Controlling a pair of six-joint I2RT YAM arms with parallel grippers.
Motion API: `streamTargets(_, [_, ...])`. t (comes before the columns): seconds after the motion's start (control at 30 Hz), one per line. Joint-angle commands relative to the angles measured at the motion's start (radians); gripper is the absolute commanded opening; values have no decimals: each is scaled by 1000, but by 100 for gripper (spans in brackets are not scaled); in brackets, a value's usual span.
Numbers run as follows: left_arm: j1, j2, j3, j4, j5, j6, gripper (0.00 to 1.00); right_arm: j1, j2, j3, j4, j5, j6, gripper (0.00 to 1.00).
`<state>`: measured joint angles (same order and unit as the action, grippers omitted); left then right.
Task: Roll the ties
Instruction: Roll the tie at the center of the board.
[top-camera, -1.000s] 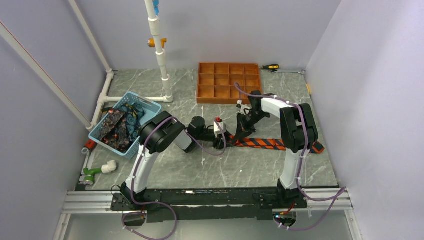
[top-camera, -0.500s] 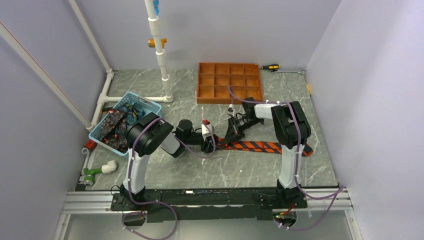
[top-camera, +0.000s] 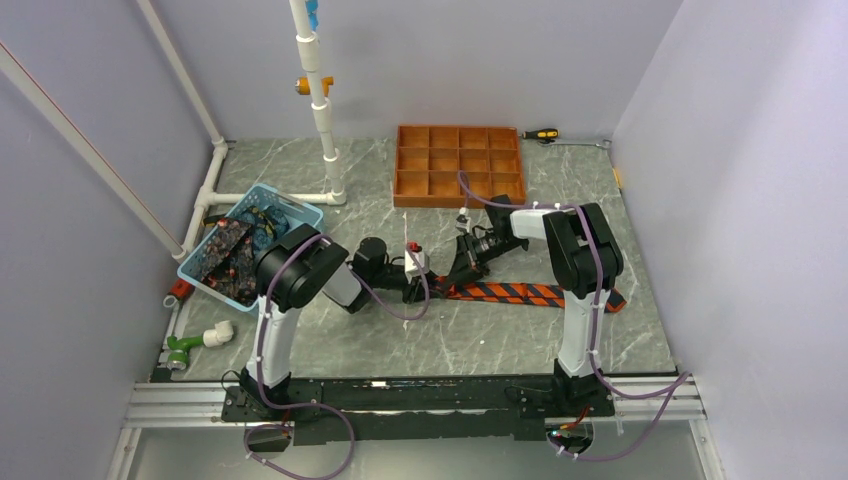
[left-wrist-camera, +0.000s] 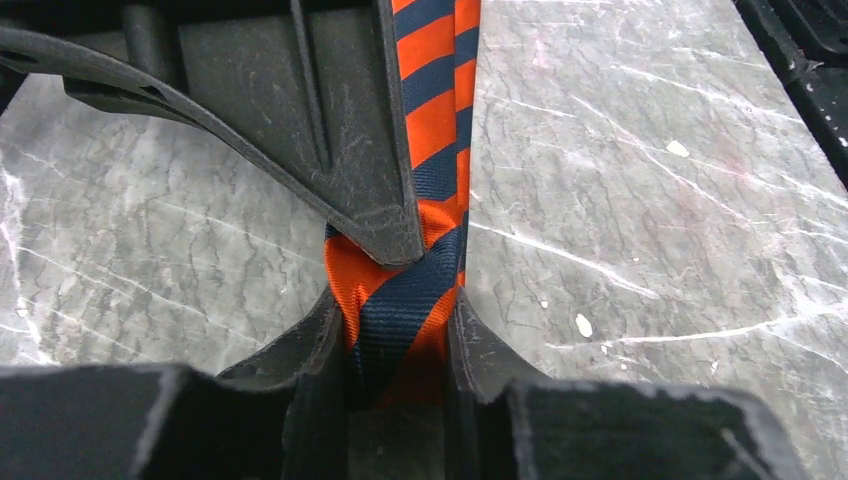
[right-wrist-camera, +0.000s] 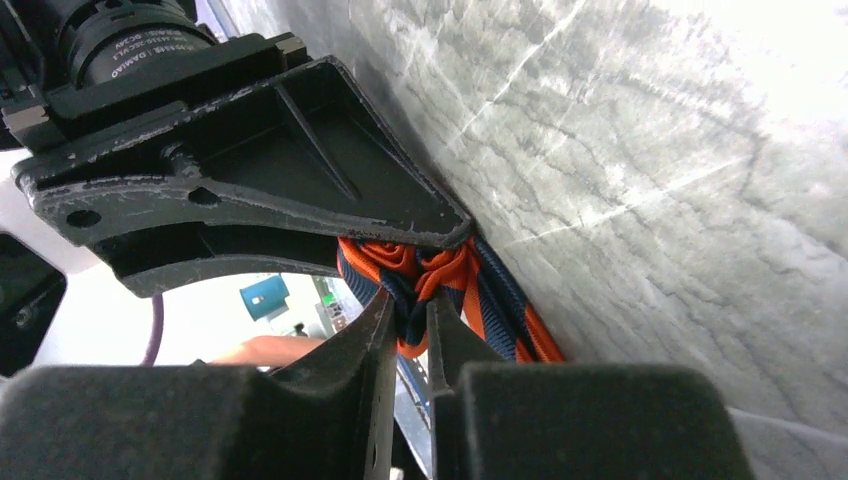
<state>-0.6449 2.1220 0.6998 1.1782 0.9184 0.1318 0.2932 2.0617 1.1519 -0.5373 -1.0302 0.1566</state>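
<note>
A tie (top-camera: 530, 293) striped in diagonal orange and dark bands lies flat on the marble table, running right from the two grippers. Its left end is bunched into a fold. In the left wrist view my left gripper (left-wrist-camera: 395, 315) has both fingers pressed against that folded end of the tie (left-wrist-camera: 435, 130). My right gripper (right-wrist-camera: 408, 305) is slightly open around a crumpled bit of the same tie (right-wrist-camera: 500, 300), just beside the left one. From above, the left gripper (top-camera: 415, 293) and right gripper (top-camera: 462, 272) meet tip to tip. More dark patterned ties (top-camera: 228, 255) lie in a basket.
The light blue basket (top-camera: 290, 207) stands at the left, by white pipes (top-camera: 325, 120). An orange-brown gridded tray (top-camera: 458, 165) sits at the back, with a screwdriver (top-camera: 540, 134) to its right. Purple cables loop off both arms.
Both arms have shifted left, dragging the striped tie left along the table. The left jaws have narrowed onto the tie's folded end. The right jaws have opened slightly.
</note>
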Motion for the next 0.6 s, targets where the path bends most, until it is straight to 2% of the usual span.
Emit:
streamTargets(0.0, [-28,-12,14,-312,-94,143,8,15,27,47,17,330,-134,24])
streamTargets(0.07, [-36,-38,19,-407,-140,192,2,-10,-3,100,-88,342,-147,44])
streamTargets(0.1, [-40,-47,25,-446,-157,203,0,-29,-17,132,-152,341,-163,51])
streamTargets(0.17, [-39,-58,39,-514,-179,216,0,-83,-48,178,-279,325,-213,53])
streamTargets(0.27, [-45,-75,35,-549,-201,246,0,-205,-114,213,-440,334,-303,53])
streamTargets(0.37, [-48,-75,54,-612,-212,264,0,-312,-174,184,-557,450,-399,47])
streamTargets(0.57, [-48,-66,79,-658,-226,260,0,-354,-285,-5,-614,698,-519,32])
